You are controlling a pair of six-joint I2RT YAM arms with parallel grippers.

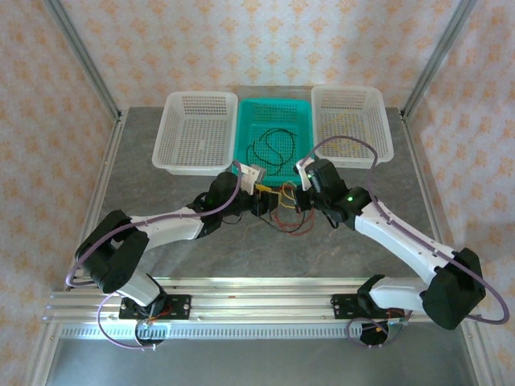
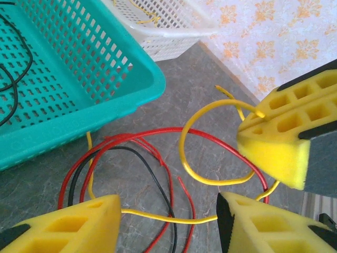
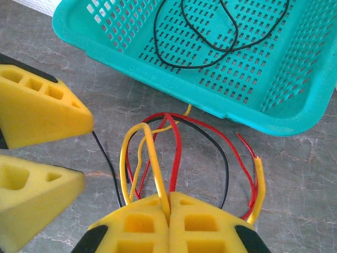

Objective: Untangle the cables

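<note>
Teal basket (image 3: 295, 79) holds black cable (image 3: 155, 42) (looped); right jaws pinch yellow cable (image 3: 154, 158), left jaws wide.

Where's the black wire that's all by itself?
In the top view, the thin black wire lies looped inside the teal plastic basket, in the middle between two white mesh baskets.

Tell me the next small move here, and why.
Probably ease the right claw up and back a little. It is shut on the yellow cable, whose loop lies among the red cable and the black cable, while the left claw is open with nothing gripped. A gentle pull should show whether the yellow slides free or snags.
</note>
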